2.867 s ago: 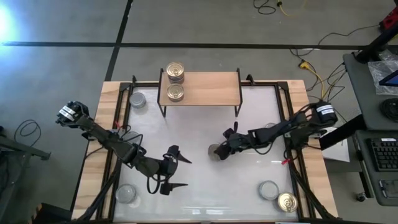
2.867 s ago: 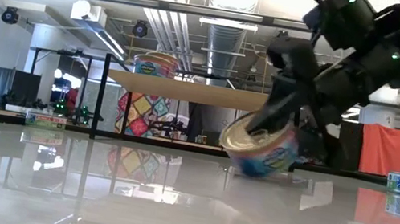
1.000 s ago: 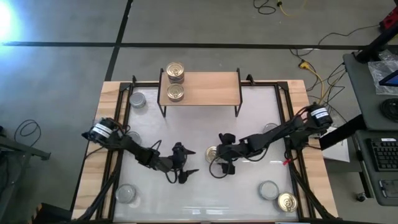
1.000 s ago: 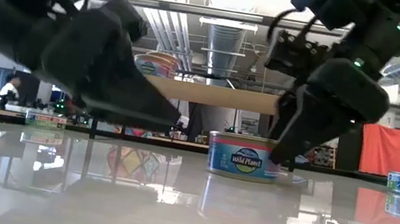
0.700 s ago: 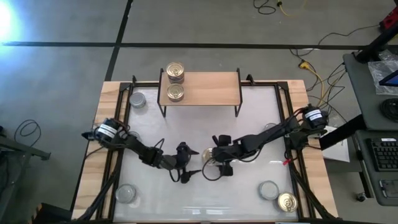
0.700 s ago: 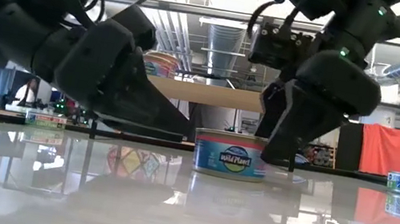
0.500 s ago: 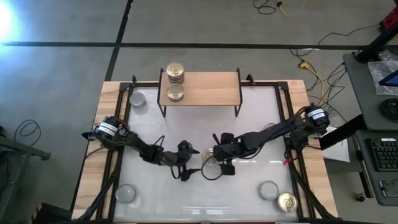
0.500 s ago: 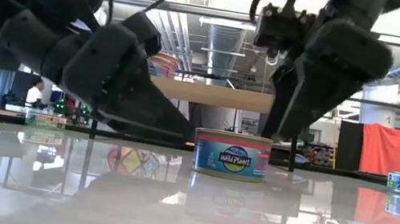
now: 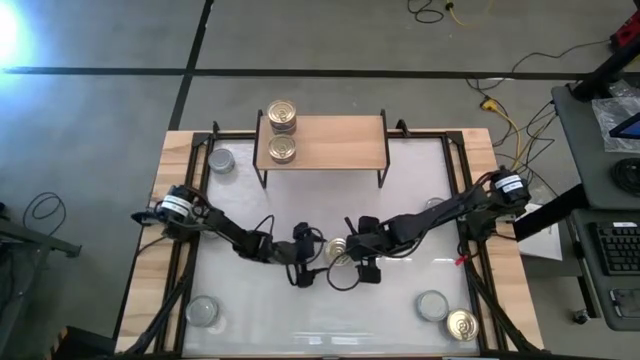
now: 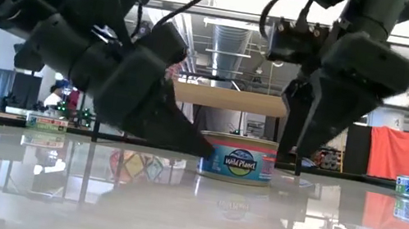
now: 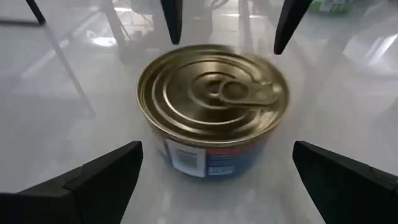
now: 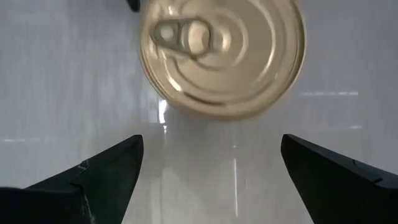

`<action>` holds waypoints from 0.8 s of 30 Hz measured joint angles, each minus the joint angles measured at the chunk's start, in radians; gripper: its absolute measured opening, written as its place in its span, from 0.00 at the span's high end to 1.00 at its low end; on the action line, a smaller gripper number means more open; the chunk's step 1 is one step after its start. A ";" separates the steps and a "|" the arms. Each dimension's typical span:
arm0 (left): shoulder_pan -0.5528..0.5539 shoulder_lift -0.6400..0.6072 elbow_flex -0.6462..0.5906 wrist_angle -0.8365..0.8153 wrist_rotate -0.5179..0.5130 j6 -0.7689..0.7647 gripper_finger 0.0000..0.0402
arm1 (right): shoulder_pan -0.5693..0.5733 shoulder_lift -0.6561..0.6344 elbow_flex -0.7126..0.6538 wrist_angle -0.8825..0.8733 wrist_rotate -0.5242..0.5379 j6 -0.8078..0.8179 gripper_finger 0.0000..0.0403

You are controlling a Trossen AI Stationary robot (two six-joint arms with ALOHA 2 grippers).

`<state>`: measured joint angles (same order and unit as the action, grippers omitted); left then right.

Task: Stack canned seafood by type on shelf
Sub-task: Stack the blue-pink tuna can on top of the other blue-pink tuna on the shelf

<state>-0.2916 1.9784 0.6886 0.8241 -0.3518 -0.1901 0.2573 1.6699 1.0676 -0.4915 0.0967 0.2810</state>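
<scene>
Gold-lidded and upright, one tin point(image 9: 336, 250) stands near the middle of the white table point(image 9: 420, 190) in the high view, and we see the left gripper point(image 9: 308, 256) and the right gripper point(image 9: 362, 247) meeting it from opposite sides. At the table's far edge stands the wooden shelf point(image 9: 340, 142), with two gold-lidded tins point(image 9: 283, 116) on its left part; silver-lidded tins point(image 9: 222, 160) and another gold one point(image 9: 461, 325) lie scattered toward the table's corners. From the low view, the blue-labelled tin sits flat on the glossy tabletop, the left gripper's dark fingers point(image 10: 177, 131) slanting down to its side while the right gripper hangs just to the right of it. Through the left wrist view, both left fingers are spread wide with the tin between and ahead of them, untouched. In the right wrist view, its fingers point(image 12: 93, 174) are likewise spread apart, released, with the tin's pull-tab lid just beyond the tips.
</scene>
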 joint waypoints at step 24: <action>0.018 0.161 0.198 0.018 0.010 0.073 0.00 | -0.011 0.002 -0.043 0.103 0.203 0.031 0.07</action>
<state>-0.2741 2.1391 0.8869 0.8419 -0.3418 -0.1170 0.2459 1.6718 1.0241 -0.3890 0.2995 0.3115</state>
